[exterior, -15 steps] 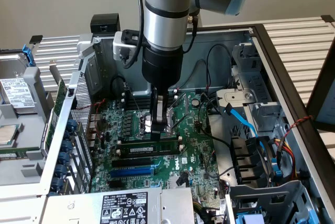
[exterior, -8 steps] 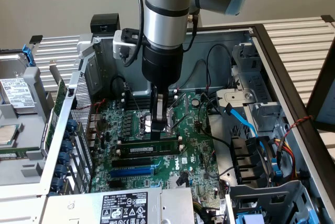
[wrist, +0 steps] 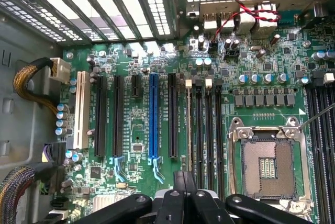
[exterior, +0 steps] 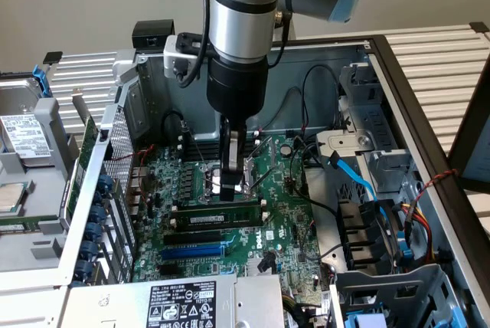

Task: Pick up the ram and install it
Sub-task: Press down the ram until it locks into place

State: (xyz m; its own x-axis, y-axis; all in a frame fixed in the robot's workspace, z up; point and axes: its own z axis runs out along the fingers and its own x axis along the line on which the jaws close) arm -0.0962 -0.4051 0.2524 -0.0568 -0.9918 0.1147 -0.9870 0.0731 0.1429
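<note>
While the arm hangs inside the open computer case (exterior: 398, 98), the claw (exterior: 229, 190) is closed, its two fingers pressed flat together. The ram (exterior: 218, 216) stands on edge in a memory slot on the motherboard (exterior: 287, 224), directly beneath the claw's tips. Its white sticker faces the exterior camera. The tips come down to the stick's upper edge near its middle. Whether they actually touch it cannot be told.

In the wrist view the claw (wrist: 184, 185) lines up with the ram (wrist: 188, 130), which appears edge-on as a thin pale line in its slot. Just beside the ram on one side run further black memory slots (wrist: 209, 130), and past them, still near the claw, lies the CPU socket (wrist: 268, 166). On the ram's other side comes a long black slot (wrist: 171, 114), then the blue slot (wrist: 153, 114), farther from the claw. Red wires (wrist: 235, 9) cross the board's far edge, well apart from the claw.
</note>
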